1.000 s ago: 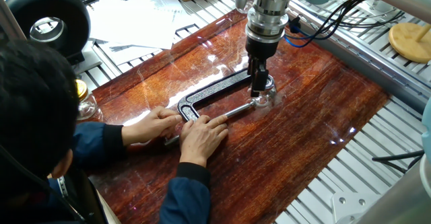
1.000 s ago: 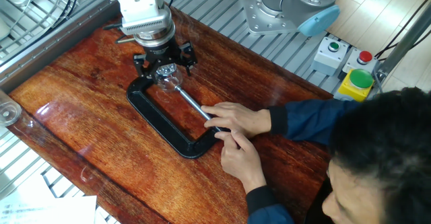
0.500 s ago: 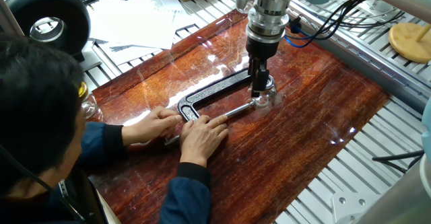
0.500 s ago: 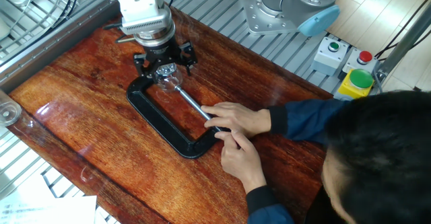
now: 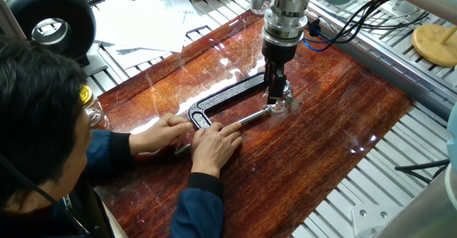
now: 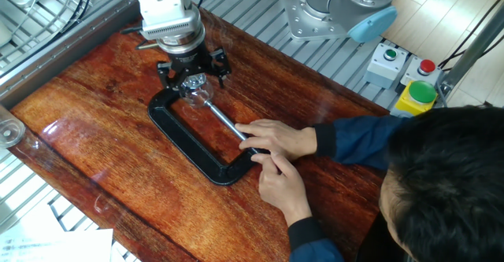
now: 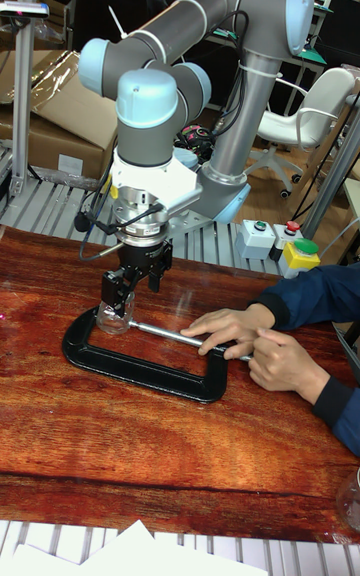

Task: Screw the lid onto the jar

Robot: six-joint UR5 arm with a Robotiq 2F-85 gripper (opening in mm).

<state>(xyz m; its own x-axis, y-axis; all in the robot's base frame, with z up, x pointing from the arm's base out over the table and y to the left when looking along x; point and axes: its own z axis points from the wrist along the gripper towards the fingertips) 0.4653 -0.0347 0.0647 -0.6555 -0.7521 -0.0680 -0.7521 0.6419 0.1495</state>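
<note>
Landmark: black clamp, lying flat on the wooden tabletop.
Jar: small clear glass, upright inside the clamp's mouth, between the fixed end and the tip of the screw; touching both as far as can be seen.
Lid: silvery cap on top of the jar, at the end effector's tip.
End effector: straight above the jar, fingers down at the lid and spread open around it, not gripping it.
Hands: a person's two hands at the clamp's far end from the jar, on the screw handle.
Buttons: off the tabletop beyond the clamp's handle end, a yellow box with a green knob and grey boxes with green and red ones.
Writing: none readable on jar, lid or clamp.
</note>
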